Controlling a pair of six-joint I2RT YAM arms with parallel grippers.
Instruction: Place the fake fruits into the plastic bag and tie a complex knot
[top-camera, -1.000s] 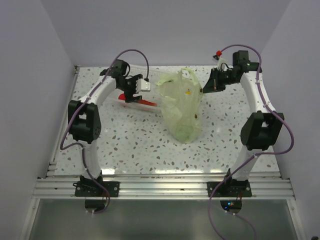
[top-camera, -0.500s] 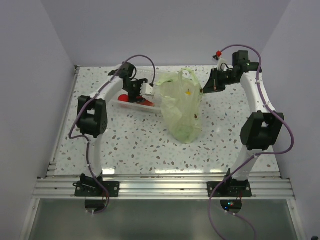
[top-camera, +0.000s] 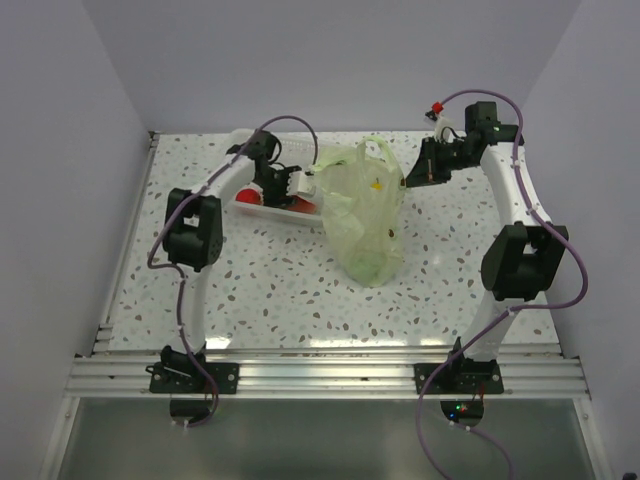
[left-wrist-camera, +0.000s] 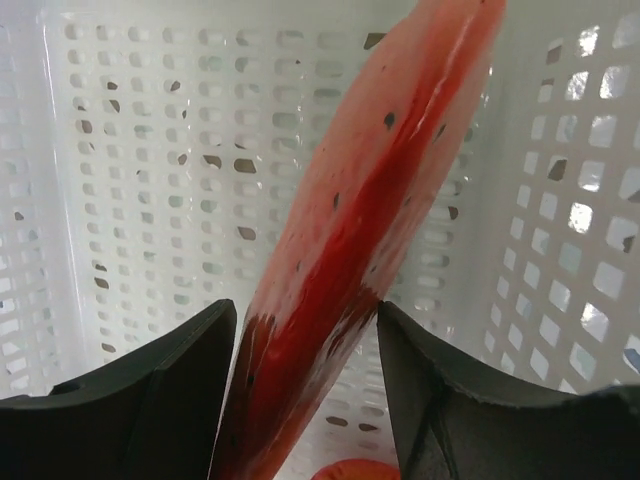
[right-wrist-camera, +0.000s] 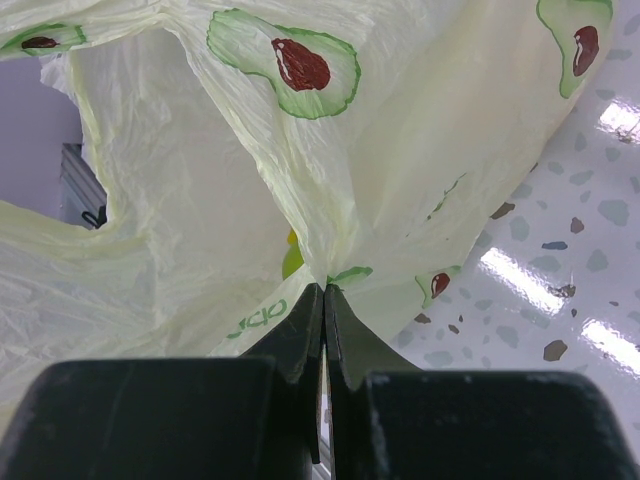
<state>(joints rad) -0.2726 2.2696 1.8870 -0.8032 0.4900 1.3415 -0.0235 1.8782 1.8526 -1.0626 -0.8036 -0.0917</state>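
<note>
I'm in the loading step: fruit is going from the basket to the bag, and the knot is not yet begun. From above, the plastic bag (top-camera: 365, 220) sits mid-table, slumped and standing half open, with its handle loop sticking up at twelve o'clock. The white basket (top-camera: 258, 203) lies at nine o'clock of the bag, just beside it.

My left gripper (left-wrist-camera: 305, 310) is down inside the basket, its black fingers pressed against both flanks of the red-orange elongated fruit (left-wrist-camera: 380, 170). I read that as a grasp, though I can't judge how firm it is. The fruit is glossy, smooth plastic, long and tapering, flecked with small dark specks. It will be slippery. A small red round fruit (left-wrist-camera: 350, 470) peeks out at six o'clock in the left wrist view.

My right gripper (right-wrist-camera: 323, 295) is clenched on a pinch of the bag's film at one o'clock of the bag, holding that side up. The film is thin, crinkled, translucent pale green and printed with avocado halves. Something yellow shows faintly through it.

The basket is stiff, perforated white plastic, and the speckled table (top-camera: 270, 290) shows through its holes.

Next I need to lift the fruit straight up, clear of the basket wall. Then I carry it toward three o'clock over the bag's mouth and let it go there, while the right side keeps the opening taut.
</note>
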